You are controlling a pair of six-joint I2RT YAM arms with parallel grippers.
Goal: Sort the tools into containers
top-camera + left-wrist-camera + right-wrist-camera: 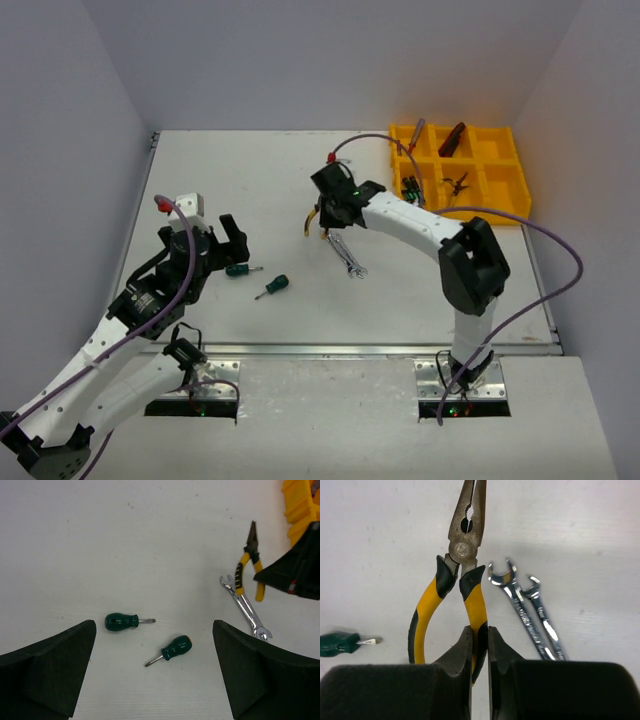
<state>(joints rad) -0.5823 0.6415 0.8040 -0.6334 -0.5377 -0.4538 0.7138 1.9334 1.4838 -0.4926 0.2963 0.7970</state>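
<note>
My right gripper (480, 630) is shut on one handle of the yellow-black pliers (466, 545), whose nose points away from me; they show as the pliers (312, 222) at mid-table, under the right gripper (325, 212). Two silver wrenches (530, 615) lie side by side just right of them. Two green screwdrivers (120, 621) (176, 648) lie on the table below my left gripper (153, 630), which hangs open above them with nothing between its fingers. The yellow tray of containers (500, 165) sits at the back right.
The tray holds a grey-handled tool (412, 135), a dark red-handled one (452, 140), green screwdrivers (410, 187) and small cutters (457, 185). The right arm's purple cable (560, 250) loops over the table's right side. White walls enclose the table on three sides.
</note>
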